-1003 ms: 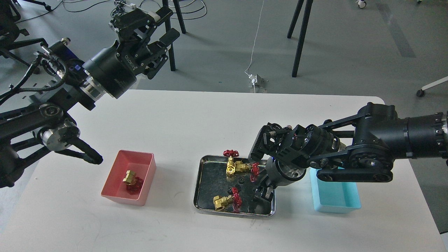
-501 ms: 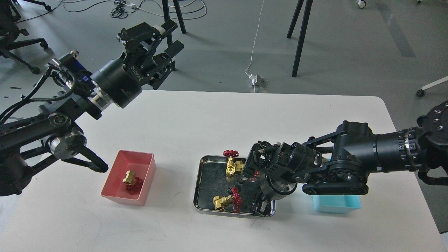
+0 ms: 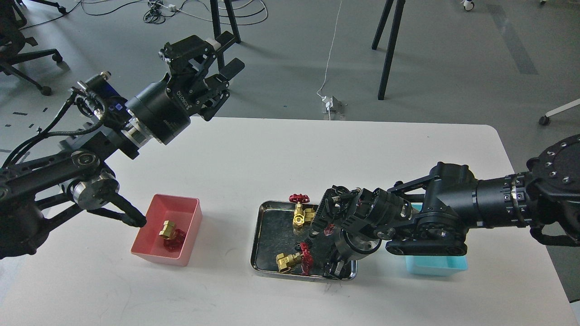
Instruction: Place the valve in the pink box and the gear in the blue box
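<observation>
- A white table point(image 3: 253, 154) with rounded corners stands on a grey floor, with cables and dark chair legs behind it.
- The left gripper point(image 3: 215, 54) is raised past the far left edge of the table, its two fingers spread apart with nothing between them.
- Well below those fingers and nearer the viewer sits the pink box point(image 3: 168, 235), with one valve point(image 3: 171, 233) lying inside, brass body up, red handwheel towards the near wall.
- The right gripper point(image 3: 335, 267) points down into the near right corner of the steel tray point(image 3: 259, 235); its fingers are dark, partly hidden under the wrist, and I cannot tell whether they are parted or closed, or whether they hold anything.
- Just to the left of those fingers lies a second valve point(image 3: 292, 260), brass body left, handwheel right.
- Farther from them, at the far side of the tray, stands a third valve point(image 3: 300, 213) with its red handwheel at the tray's far rim.
- A small black gear point(image 3: 311, 234) lies on the tray floor between the second and third valves.
- The blue box point(image 3: 436, 266) sits to the right of the fingers, mostly covered by the right arm.
</observation>
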Controlling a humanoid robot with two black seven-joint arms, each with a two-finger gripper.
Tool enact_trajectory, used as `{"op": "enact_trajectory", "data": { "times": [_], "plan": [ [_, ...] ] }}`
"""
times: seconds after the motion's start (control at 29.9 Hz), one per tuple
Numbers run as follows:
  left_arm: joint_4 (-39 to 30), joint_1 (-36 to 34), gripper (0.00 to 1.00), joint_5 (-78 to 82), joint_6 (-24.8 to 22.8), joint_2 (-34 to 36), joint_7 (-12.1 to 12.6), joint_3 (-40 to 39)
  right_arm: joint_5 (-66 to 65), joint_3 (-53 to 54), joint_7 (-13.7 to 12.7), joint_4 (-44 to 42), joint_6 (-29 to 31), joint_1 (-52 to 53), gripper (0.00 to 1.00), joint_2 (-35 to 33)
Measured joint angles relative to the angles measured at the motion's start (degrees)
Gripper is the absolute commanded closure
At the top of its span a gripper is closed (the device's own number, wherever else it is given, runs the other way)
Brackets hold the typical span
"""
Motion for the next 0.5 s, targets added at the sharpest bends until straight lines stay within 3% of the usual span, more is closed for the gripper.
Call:
{"op": "enact_trajectory", "data": {
  "times": [0.5],
  "plan": [
    [0.48,0.4,0.45,0.06,-0.07,-0.7,0.0,0.0,-0.16,-0.16,0.17,-0.01,-0.01,-0.97,0.66,-0.4]
  ]
}}
